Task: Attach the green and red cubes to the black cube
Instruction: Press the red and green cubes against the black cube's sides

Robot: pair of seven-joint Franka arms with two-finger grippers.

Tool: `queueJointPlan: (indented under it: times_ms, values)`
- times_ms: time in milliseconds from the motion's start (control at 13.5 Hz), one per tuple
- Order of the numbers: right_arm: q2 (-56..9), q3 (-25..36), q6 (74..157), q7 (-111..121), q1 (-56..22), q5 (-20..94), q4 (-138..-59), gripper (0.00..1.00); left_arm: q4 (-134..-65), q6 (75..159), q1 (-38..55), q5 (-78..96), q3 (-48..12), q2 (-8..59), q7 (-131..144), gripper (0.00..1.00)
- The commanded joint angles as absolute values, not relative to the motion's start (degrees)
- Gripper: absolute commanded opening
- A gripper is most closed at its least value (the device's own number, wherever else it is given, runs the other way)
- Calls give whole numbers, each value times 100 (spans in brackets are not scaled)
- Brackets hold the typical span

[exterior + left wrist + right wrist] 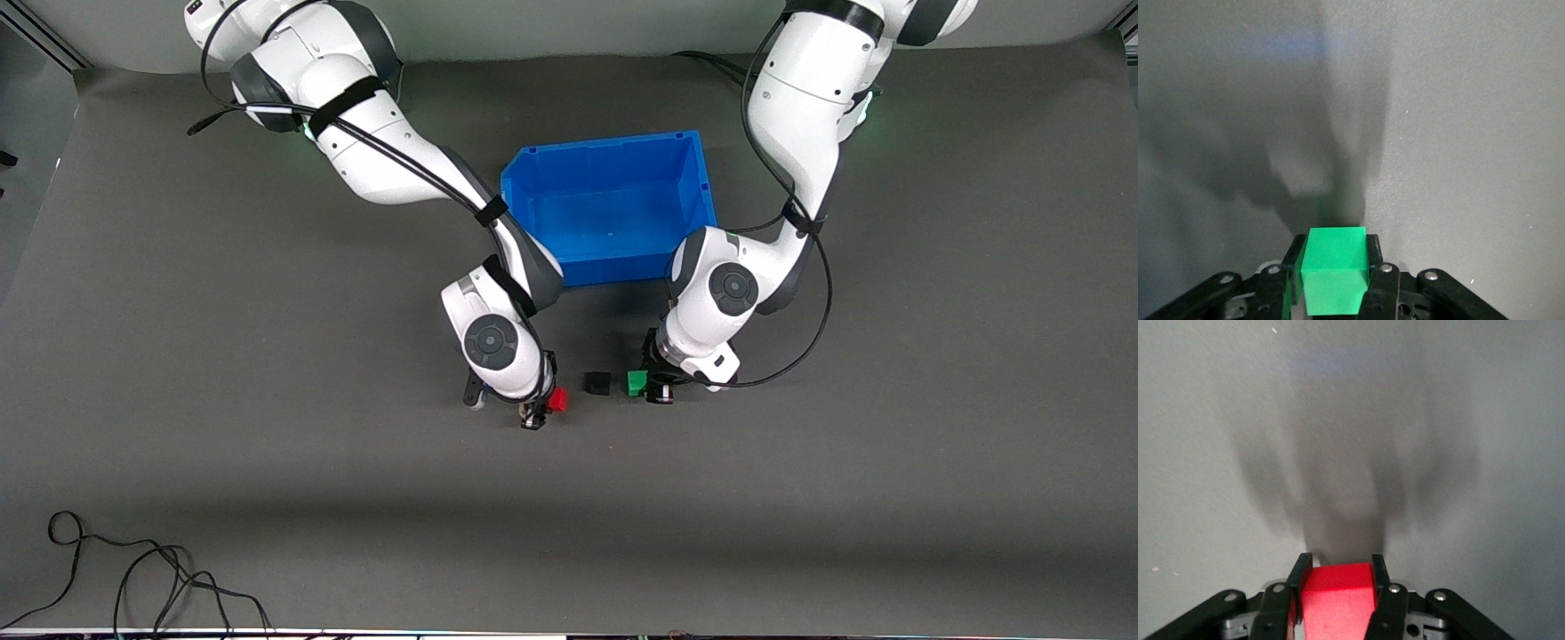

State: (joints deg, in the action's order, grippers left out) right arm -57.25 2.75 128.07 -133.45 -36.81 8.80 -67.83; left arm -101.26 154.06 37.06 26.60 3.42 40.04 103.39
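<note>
I have the left gripper (1335, 280) pinching the green cube (636, 383) and the right gripper (1338, 600) pinching the red cube (557, 400). Between them the black cube (597, 382) sits on the grey table (267, 444), nearer the front camera than the blue bin (613, 209).

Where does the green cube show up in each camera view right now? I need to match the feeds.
Front view: green cube held in the left gripper, beside the black cube, toward the left arm's end.
Left wrist view: green cube at the bottom edge, clamped between the fingers.
Right wrist view: not in it; only the red cube shows.
Shared landmark: the grey table, also in both wrist views.
</note>
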Motion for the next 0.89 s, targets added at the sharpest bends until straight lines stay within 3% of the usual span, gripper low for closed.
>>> queueJointPlan:
  times_ms: [0, 815]
  values:
    - [-5871, 325, 12534, -13763, -3849, 694, -6486, 0, -9941, 15469, 3867, 2663, 422, 4131, 10529, 17]
    - [-6204, 334, 12428, -14010, -4061, 686, -6127, 0, -9563, 15469, 4061, 2610, 431, 4377, 11074, 18]
